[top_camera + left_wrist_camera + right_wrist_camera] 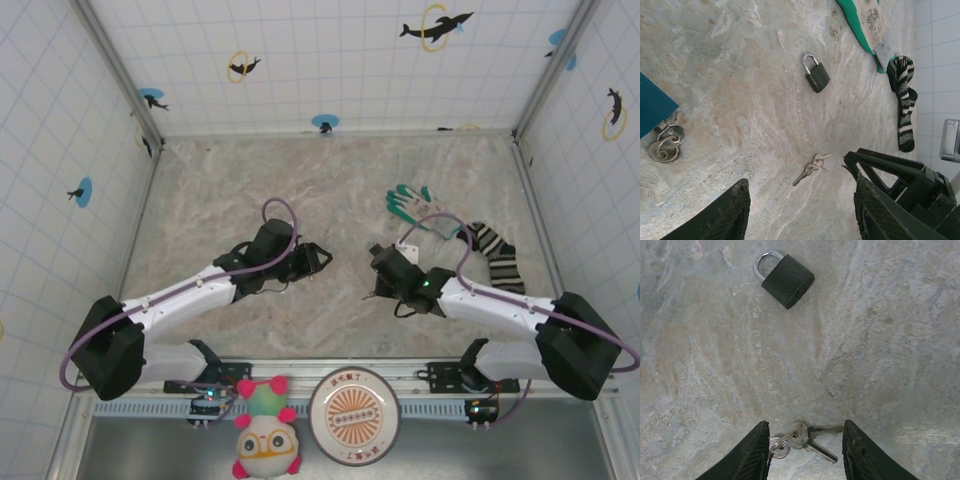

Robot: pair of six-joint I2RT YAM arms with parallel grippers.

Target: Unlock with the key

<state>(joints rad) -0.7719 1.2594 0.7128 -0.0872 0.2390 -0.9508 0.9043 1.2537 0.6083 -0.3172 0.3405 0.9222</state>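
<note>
Marbled, matte grey-beige tabletop [880, 340]. Left pincer [801, 181], black with textured pads, spread and pinching nothing. Right pincer [805, 426] likewise spread. Padlock [787, 280]: dark boxy body, curved polished steel shackle, lying flat. The key [800, 435]: flat silver metal, round-headed, ringed with others, lying on the tabletop between the right pincer's fingers.

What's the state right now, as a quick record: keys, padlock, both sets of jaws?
keys: silver bunch on a ring, flat on the table, not held
padlock: dark body, silver shackle looks shut, lying apart from the keys
right arm: jaws open, one on each side of the keys
left arm: jaws open, holding nothing
key in lock: no
</note>
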